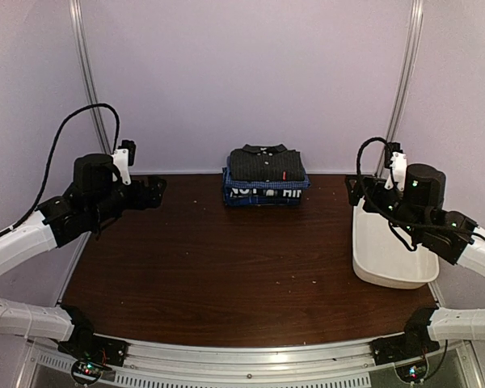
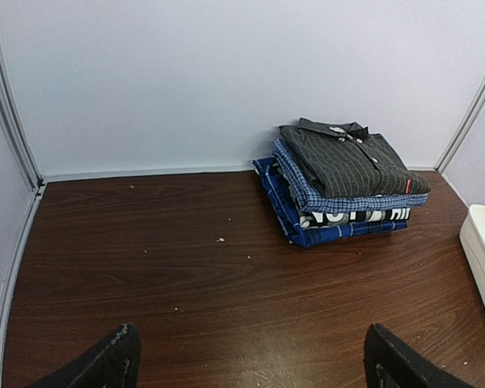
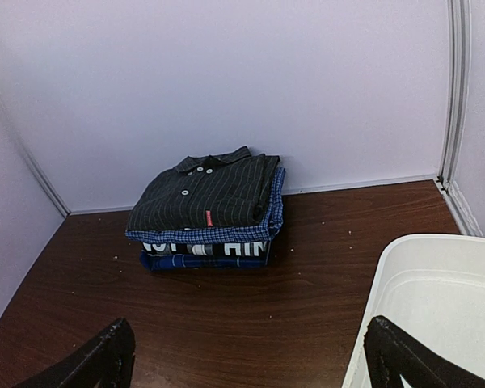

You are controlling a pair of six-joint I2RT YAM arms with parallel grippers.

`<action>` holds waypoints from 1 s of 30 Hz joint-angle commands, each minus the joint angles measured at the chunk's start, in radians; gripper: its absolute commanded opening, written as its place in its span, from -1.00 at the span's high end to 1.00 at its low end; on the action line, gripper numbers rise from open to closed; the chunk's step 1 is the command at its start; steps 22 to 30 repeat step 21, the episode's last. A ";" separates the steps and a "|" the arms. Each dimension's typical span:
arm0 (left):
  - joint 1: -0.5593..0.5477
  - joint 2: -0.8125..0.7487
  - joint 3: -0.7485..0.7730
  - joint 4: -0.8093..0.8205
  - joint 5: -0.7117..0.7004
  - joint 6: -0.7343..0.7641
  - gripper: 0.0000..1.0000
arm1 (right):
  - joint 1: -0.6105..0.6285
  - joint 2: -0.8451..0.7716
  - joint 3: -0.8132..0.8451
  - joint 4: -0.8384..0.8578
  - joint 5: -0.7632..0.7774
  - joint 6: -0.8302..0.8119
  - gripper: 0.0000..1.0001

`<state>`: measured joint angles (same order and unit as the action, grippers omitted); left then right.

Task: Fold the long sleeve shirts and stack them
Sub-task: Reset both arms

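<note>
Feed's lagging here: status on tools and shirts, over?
Left tool open, empty. Right tool open, empty. Shirts folded, stacked far centre. Tub right, clear of stack.

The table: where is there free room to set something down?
Bare wood spans the table from its left edge to the white tub, in front of the shirt stack. Crowded: the back middle, with the stack, and the right side, with the tub.

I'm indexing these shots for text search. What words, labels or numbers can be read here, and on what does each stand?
"NOT HIN": a fragment of white block lettering on the folded edge of the navy shirt; the rest is folded away and cannot be read.
Red tag on the striped shirt: too small to read.
No other text shows.
</note>
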<state>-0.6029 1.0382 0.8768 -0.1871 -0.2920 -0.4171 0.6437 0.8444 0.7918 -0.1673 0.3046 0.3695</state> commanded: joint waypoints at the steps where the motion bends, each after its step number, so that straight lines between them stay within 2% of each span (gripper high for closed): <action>1: 0.006 -0.014 -0.009 0.048 -0.003 0.006 -0.95 | 0.001 -0.008 -0.005 0.013 0.017 0.006 -1.00; 30: 0.006 -0.014 -0.009 0.050 -0.006 0.006 -0.95 | 0.000 0.002 -0.008 0.019 0.004 0.004 -1.00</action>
